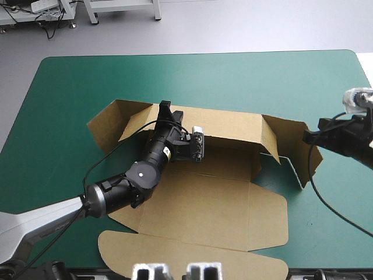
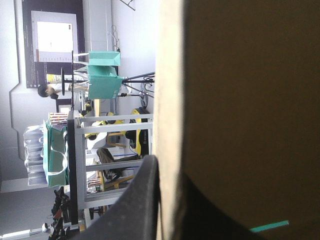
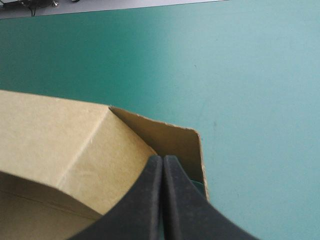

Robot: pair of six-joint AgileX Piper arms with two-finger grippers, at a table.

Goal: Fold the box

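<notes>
The brown box point(image 1: 210, 201) lies in the middle of the table with its back wall point(image 1: 230, 125) raised and its lid point(image 1: 175, 256) flat toward the front edge. My left gripper point(image 1: 165, 108) reaches over the base and is shut on the back wall's top edge near its left end. In the left wrist view the board point(image 2: 240, 100) stands between my fingers point(image 2: 142, 200). My right gripper point(image 1: 307, 137) is shut, its tips in the air above the raised right side flap point(image 1: 291, 149). The right wrist view shows the same right gripper point(image 3: 162, 159) above that flap point(image 3: 170, 137).
The left side flap point(image 1: 108, 123) is half raised and splays outward. Bare teal-green cover point(image 1: 204, 76) stretches beyond the box to the far edge and out to the right point(image 3: 250, 75). The lid's rounded tab reaches nearly to the table's front edge.
</notes>
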